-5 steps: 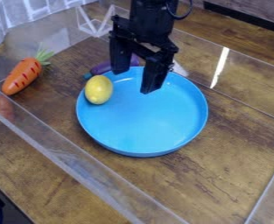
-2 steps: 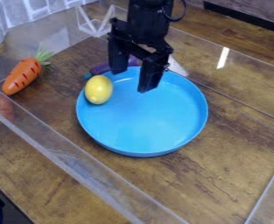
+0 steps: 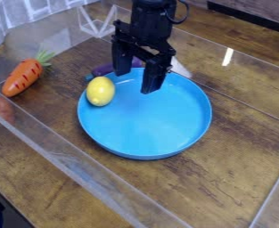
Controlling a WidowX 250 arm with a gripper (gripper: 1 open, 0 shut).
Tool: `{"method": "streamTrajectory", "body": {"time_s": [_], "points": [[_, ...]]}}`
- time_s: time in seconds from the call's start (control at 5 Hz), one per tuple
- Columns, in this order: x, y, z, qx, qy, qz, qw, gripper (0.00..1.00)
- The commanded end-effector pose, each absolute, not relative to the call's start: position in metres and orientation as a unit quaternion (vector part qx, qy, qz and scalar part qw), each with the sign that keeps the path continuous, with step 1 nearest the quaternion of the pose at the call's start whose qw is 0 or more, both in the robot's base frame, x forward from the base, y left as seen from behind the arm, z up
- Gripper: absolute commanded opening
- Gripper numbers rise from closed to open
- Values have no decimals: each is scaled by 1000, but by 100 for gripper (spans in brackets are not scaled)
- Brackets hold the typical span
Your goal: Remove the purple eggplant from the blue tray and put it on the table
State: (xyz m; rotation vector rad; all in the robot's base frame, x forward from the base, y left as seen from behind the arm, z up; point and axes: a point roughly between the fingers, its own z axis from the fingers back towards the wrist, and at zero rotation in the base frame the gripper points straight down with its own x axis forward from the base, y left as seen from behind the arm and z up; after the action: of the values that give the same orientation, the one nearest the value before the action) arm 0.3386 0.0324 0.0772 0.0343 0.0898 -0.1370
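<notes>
Black gripper (image 3: 139, 78), mine, is hovering over the far side of the blue tray (image 3: 144, 120), fingers spread. Purple eggplant (image 3: 102, 70) is lying at the tray's far edge, partly hidden behind my fingers; yellow lemon (image 3: 101, 91) is resting nearer, inside.

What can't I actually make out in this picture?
- Purple eggplant: much of it sits behind the black gripper in the camera view, so whether it touches the blue tray is unclear.
- Tray's far rim: hidden behind the gripper.
- Rest of the robot arm: cut off by the top edge.
</notes>
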Motion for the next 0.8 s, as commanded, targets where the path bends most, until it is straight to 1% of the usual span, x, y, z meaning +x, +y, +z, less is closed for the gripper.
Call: {"method": "streamTrajectory", "body": {"time_s": [0.0, 0.6], "points": [[351, 42, 92, 22, 14, -60, 998, 100], [363, 53, 85, 25, 12, -60, 998, 100]]}}
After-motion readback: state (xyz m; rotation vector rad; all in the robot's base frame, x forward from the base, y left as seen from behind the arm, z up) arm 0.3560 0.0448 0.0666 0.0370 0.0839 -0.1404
